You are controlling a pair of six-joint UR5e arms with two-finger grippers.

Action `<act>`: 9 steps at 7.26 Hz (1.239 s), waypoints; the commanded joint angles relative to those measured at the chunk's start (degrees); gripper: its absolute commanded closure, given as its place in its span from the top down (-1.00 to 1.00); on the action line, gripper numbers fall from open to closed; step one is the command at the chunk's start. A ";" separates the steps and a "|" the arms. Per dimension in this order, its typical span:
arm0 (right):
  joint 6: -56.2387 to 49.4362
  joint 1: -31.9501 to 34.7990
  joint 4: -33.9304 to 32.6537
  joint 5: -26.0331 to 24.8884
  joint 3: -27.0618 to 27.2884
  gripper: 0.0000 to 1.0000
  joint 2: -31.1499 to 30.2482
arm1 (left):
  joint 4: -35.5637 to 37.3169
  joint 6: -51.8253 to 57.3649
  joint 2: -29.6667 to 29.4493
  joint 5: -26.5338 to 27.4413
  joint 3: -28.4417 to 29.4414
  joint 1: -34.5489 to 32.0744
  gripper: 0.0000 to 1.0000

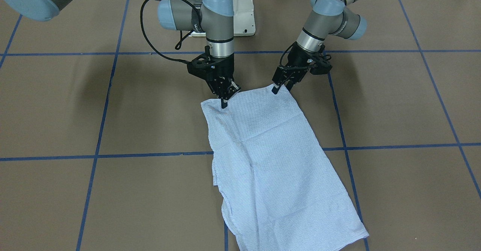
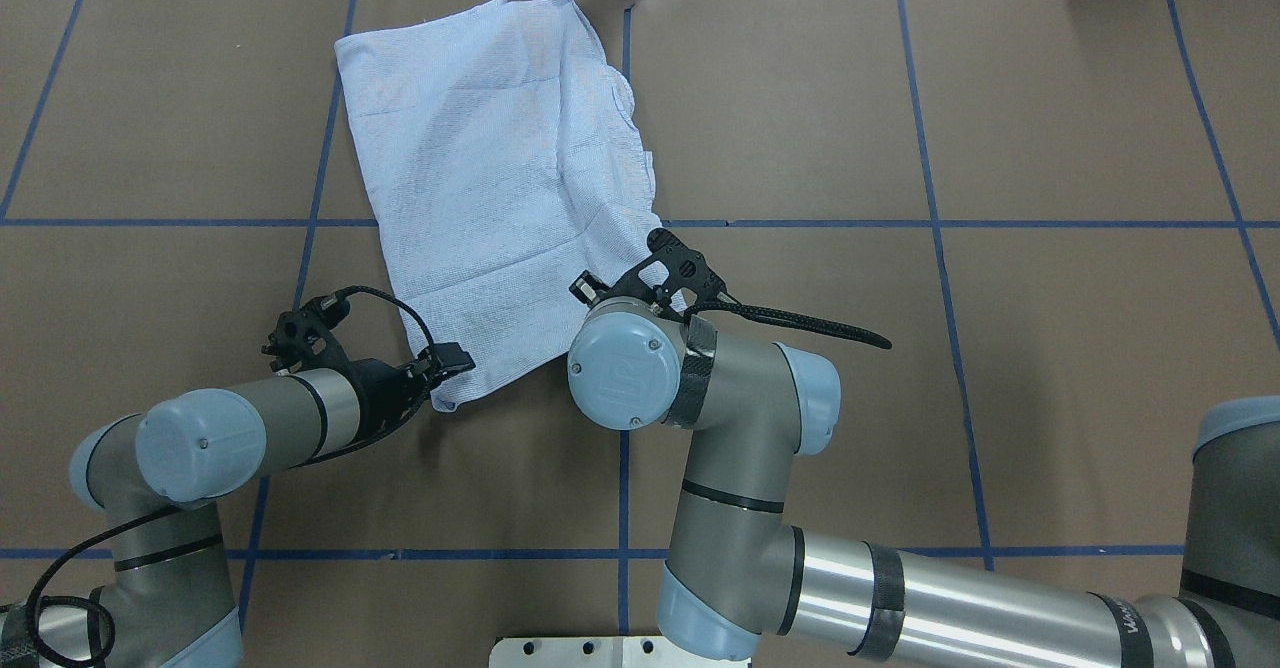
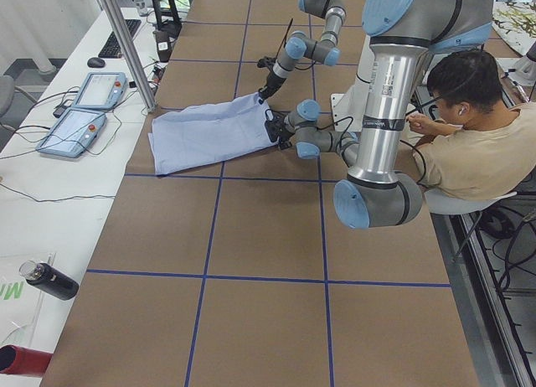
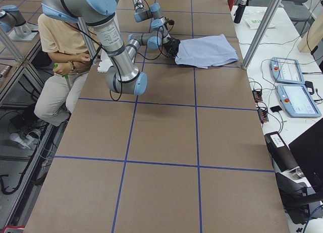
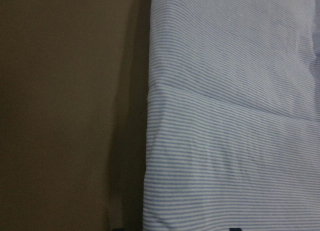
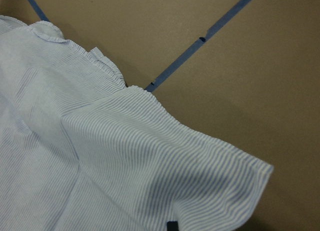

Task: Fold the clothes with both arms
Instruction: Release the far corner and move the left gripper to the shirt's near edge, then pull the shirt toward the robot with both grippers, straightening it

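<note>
lies folded to a long panel, shirt (image 1: 270, 161), flat on the brown table (image 1: 394, 104), stretching away from both grippers, nearest edge right under their tips. right gripper (image 1: 224, 103) down on one corner of that edge, fingers drawn together, to all appearance nipped on the cloth, with the fabric beside it raised a little off the table in the right wrist view. left gripper (image 1: 277, 89) at the other corner, fingers apart in the left wrist view, corner lying between them, not yet pinched. looks light, thin and limp: likely to sag and drape between two holds, to crease readily, to slide easily over the smooth surface; nothing fragile. best taken at the two corners under the tips, through all layers at once, pulling evenly on both sides to keep the edge straight on the way over to the far end. likely risks: catching only the top layer, or losing one corner mid-carry
</note>
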 commanded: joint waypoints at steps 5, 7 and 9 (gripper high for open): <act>-0.25 -6.03 -2.85 -3.84 19.53 -1.00 -12.62 | 0.02 0.52 0.46 -0.65 -7.93 1.58 -1.00; 0.45 -14.19 -13.12 -9.28 32.81 -1.00 -16.32 | 0.02 0.00 1.07 -0.47 -13.91 6.31 -1.00; 1.24 -20.19 -13.86 -12.99 40.66 -1.00 -21.86 | 0.11 -0.18 5.35 -0.38 -21.98 10.28 -1.00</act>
